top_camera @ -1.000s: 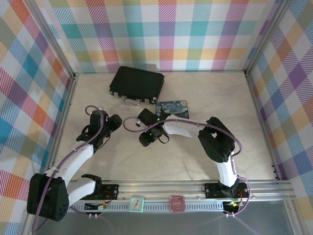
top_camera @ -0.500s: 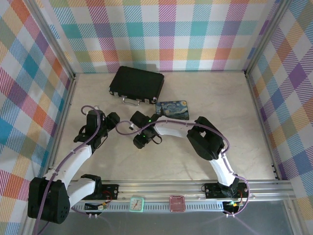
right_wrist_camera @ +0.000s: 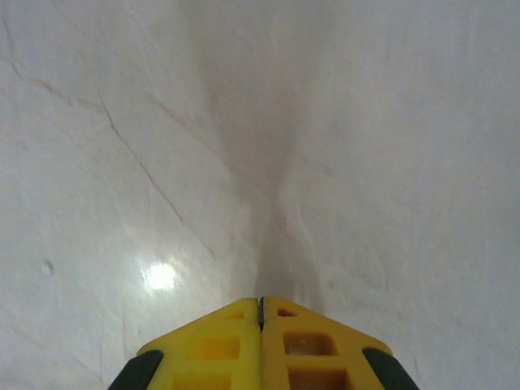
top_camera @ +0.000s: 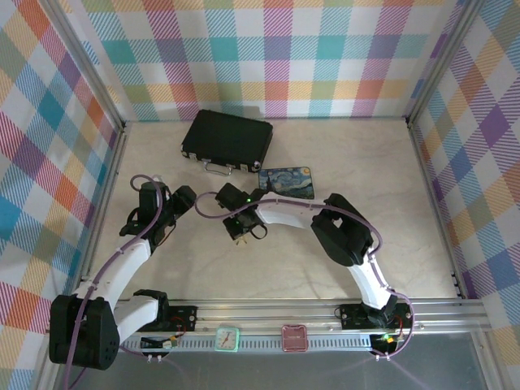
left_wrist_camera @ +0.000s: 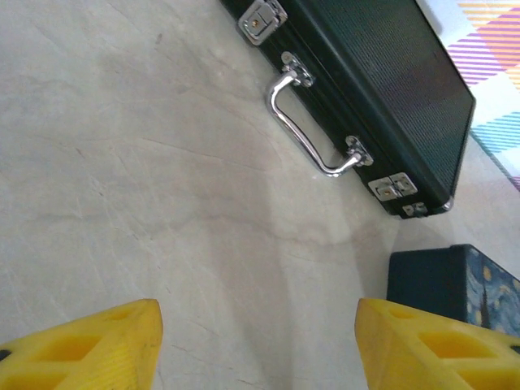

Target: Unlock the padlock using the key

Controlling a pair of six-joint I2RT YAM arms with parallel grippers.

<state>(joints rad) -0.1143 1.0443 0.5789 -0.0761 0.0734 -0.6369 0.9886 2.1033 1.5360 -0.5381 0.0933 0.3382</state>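
- Yellow ribbed plastic fingers (right_wrist_camera: 215, 345) of the right gripper (right_wrist_camera: 260, 309) are pressed together, with only a hairline seam between them. Whether anything thin is pinched in that seam, I cannot tell.
- That gripper points down, close over the pale, marble-veined table (right_wrist_camera: 366, 122), with bare surface ahead of its tips.
- The left gripper (left_wrist_camera: 256, 325) has its yellow fingers (left_wrist_camera: 89, 341) spread wide and holds nothing. It hovers well above the table and faces the black ribbed briefcase (left_wrist_camera: 382, 89) with its curved silver handle (left_wrist_camera: 292, 122). The blue Starry-Night-printed box (left_wrist_camera: 455, 284) is just beside its right-hand finger.
- From above, the two grippers are near each other at mid-table, in front of the briefcase and box.
- Where the small padlock and the thin silvery key lie, I cannot tell. They are too small to pick out from overhead.
- Judgement: the task looks to be at an early stage, finding and grasping. I see no key in the lock and no open shackle.
- The next move calls for locating both pieces. One gripper then has to steady the padlock body while the other takes the key by its bow, in line with the keyway.
- Such a tiny key leaves little room for a skewed grip.
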